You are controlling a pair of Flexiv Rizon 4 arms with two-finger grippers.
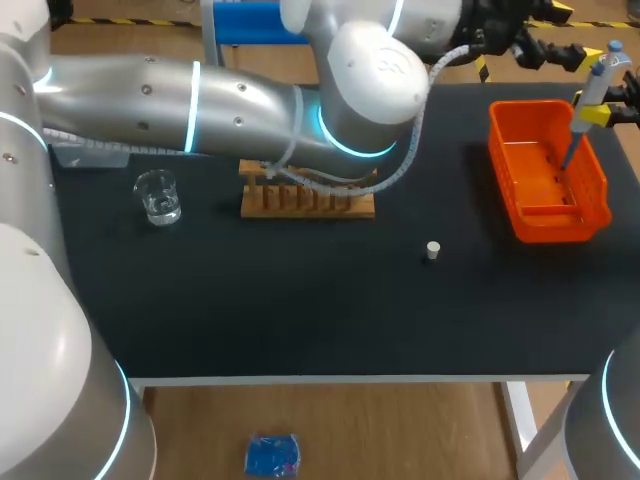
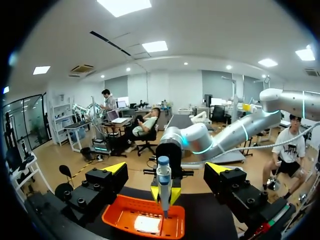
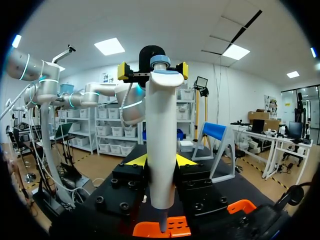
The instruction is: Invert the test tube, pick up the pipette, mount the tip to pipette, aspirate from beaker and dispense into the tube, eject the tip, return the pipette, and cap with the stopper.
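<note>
Partly covered, partly out of frame
In the head view the left arm [image 1: 240, 100] covers the back of the wooden rack [image 1: 310, 205], so what stands there cannot be told; the right hand [image 1: 591, 114] gripping the pipette [image 1: 598, 80] runs off the picture's edge.

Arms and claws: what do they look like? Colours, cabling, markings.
Both arms are smooth silver-grey tubes with rounded joints and glowing cyan rings: see the left arm and the right arm. A pale corrugated hose runs along the left arm. The left claw and right claw have blocky black fingers with bolt heads and bright yellow wedge tips.
</note>
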